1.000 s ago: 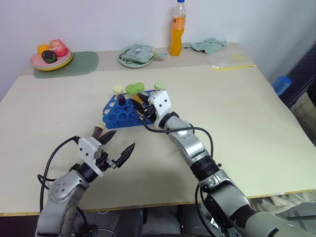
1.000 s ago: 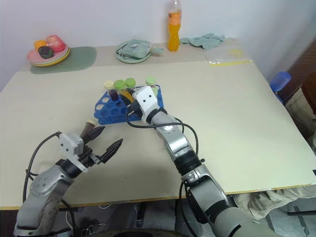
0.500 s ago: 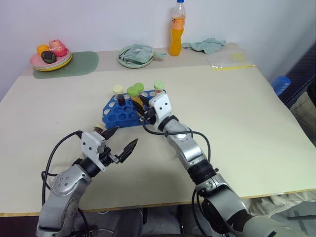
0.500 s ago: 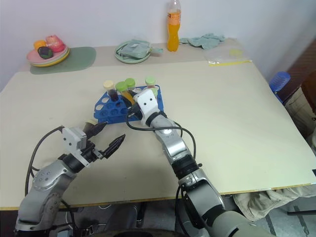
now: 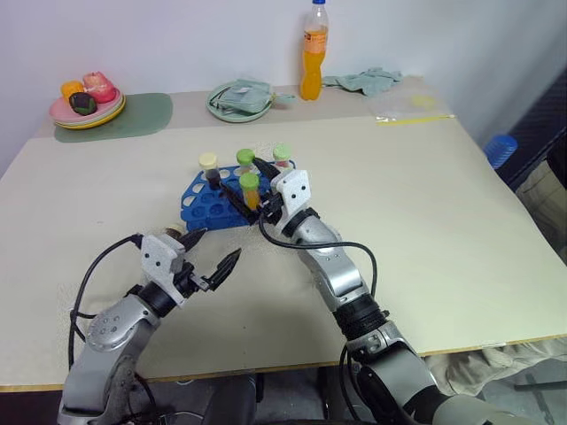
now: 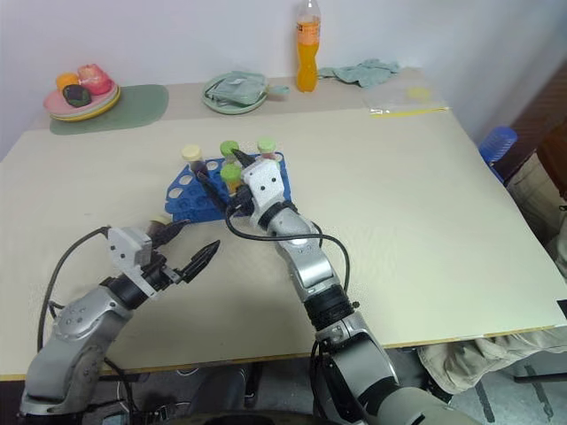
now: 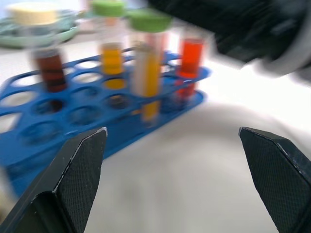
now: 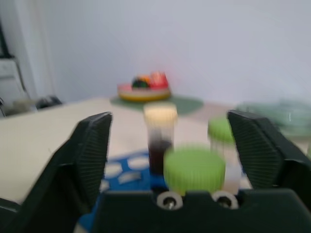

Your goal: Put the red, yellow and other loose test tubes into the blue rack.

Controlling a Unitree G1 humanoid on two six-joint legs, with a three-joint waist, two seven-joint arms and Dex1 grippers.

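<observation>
We see the bright blue plastic test-tube rack [image 5: 215,202] with its rows of round holes lying on the pale beige table [image 5: 443,204]. Four clear plastic tubes stand upright in it. The one with dark purple-brown liquid and a pale yellow cap [image 5: 209,168] sits toward the rack's left. Two tubes hold yellow liquid under green caps: one at the back [image 5: 245,161], one nearer the front [image 5: 251,189]. The red-orange tube with a green cap [image 5: 282,158] stands at the rack's right end.

Our right gripper [image 5: 255,194] hangs over the front yellow tube, its black fingers [image 8: 92,150] spread wide with the green cap between them, not touching it. Our left gripper [image 5: 209,258] hovers above bare table just in front of the rack, its fingers [image 7: 80,165] also splayed wide and empty.
</observation>
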